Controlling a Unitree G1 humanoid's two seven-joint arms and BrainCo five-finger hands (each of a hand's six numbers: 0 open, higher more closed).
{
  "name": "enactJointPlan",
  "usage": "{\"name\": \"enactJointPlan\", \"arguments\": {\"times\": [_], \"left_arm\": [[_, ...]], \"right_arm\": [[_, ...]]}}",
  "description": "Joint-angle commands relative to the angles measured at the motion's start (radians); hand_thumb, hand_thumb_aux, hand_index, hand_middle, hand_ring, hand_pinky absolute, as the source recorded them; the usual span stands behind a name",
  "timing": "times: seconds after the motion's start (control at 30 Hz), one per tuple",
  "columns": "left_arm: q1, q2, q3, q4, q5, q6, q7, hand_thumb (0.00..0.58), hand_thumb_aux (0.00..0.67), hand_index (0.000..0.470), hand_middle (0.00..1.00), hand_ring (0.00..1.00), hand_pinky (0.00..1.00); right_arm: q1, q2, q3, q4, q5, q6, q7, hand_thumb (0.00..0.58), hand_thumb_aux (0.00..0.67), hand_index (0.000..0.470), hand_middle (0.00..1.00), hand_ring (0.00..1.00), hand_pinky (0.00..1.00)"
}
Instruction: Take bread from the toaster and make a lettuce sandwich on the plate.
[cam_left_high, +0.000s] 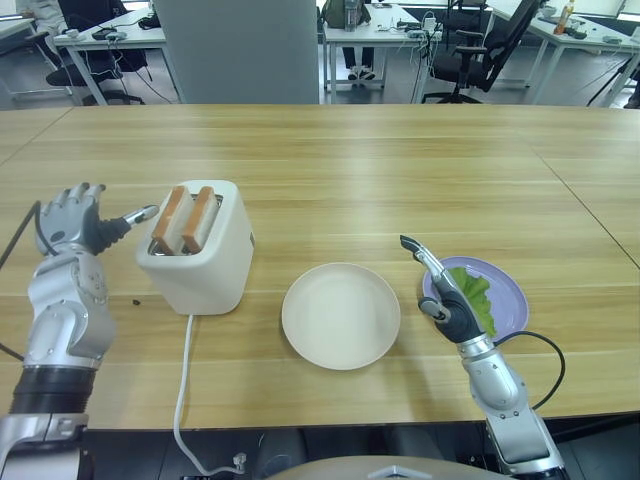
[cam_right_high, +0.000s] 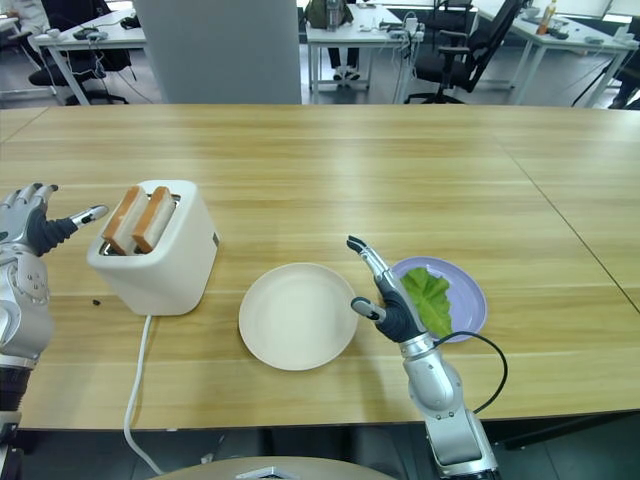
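Hovering open and empty beside the toaster (cam_left_high: 200, 265), left hand (cam_left_high: 78, 222), bread slices (cam_left_high: 187, 218) in its slots, right hand (cam_left_high: 450, 300) open, empty, between plate (cam_left_high: 341, 315) and lettuce (cam_left_high: 478, 295).

bare wood gap btwn toaster (cam_left_high: 197, 255) and white plate (cam_left_high: 341, 315), far table (cam_left_high: 400, 170) wide open, cord (cam_left_high: 186, 360) trails off toaster's near side, right hand (cam_left_high: 447, 300) sits btwn white plate & purple plate (cam_left_high: 510, 285)

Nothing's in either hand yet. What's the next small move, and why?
Probably ease the left hand rightward over the toaster and close on the left bread slice. It and the right bread slice stand proud of the slots, that hand is open just beside the toaster, and the white plate holds no bread yet. The right hand is open by the lettuce on the purple plate.
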Motion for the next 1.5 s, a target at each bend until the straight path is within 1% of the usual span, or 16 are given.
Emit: {"name": "enactJointPlan", "arguments": {"times": [0.03,0.33,0.6,0.93,1.17,1.37,1.43,1.47,1.5], "left_arm": [[-0.018,0.022,-0.045,0.024,0.021,-0.002,-0.032,0.0,0.0,0.0,0.0,0.0,0.0],[-0.062,0.03,-0.089,0.049,0.034,-0.011,-0.04,0.0,0.0,0.0,0.0,0.0,0.0],[-0.062,0.039,-0.175,0.1,0.088,-0.015,-0.071,0.0,0.0,0.0,0.0,0.0,0.0],[-0.053,0.047,-0.255,0.108,0.141,-0.027,-0.147,0.0,0.0,0.0,0.0,0.0,0.0],[-0.06,0.004,-0.234,0.051,0.108,-0.034,-0.157,0.0,0.0,0.0,0.0,0.0,0.0],[-0.06,-0.102,-0.112,-0.093,-0.035,-0.046,-0.127,0.0,0.0,0.0,0.0,0.0,0.0],[-0.074,-0.124,-0.071,-0.135,-0.069,-0.044,-0.113,0.258,0.171,0.117,0.0,0.0,0.0],[-0.08,-0.13,-0.055,-0.145,-0.082,-0.045,-0.106,0.258,0.171,0.117,0.0,0.0,0.0],[-0.087,-0.137,-0.039,-0.152,-0.095,-0.046,-0.097,0.458,0.363,0.249,0.0,0.0,0.0]], "right_arm": [[-0.009,0.003,0.001,0.017,-0.004,-0.001,-0.005,0.0,0.0,0.0,0.0,0.0,0.0],[-0.013,0.005,0.007,0.018,-0.008,0.0,-0.011,0.0,0.0,0.0,0.0,0.0,0.0],[-0.002,0.002,0.004,0.0,-0.008,0.003,-0.008,0.0,0.0,0.0,0.0,0.0,0.0],[0.005,-0.002,0.005,-0.013,-0.007,0.009,-0.004,0.0,0.0,0.0,0.0,0.0,0.0],[0.008,-0.003,0.005,-0.023,-0.004,0.014,-0.001,0.0,0.0,0.0,0.0,0.0,0.0],[0.007,-0.012,-0.006,-0.033,-0.017,0.029,-0.001,0.0,0.0,0.0,0.0,0.0,0.0],[0.004,-0.02,-0.027,-0.03,-0.036,0.055,-0.012,0.0,0.0,0.0,0.0,0.0,0.0],[0.004,-0.026,-0.04,-0.027,-0.054,0.067,-0.023,0.0,0.0,0.0,0.0,0.0,0.0],[0.002,-0.034,-0.054,-0.021,-0.076,0.078,-0.034,0.0,0.0,0.0,0.0,0.0,0.0]]}}
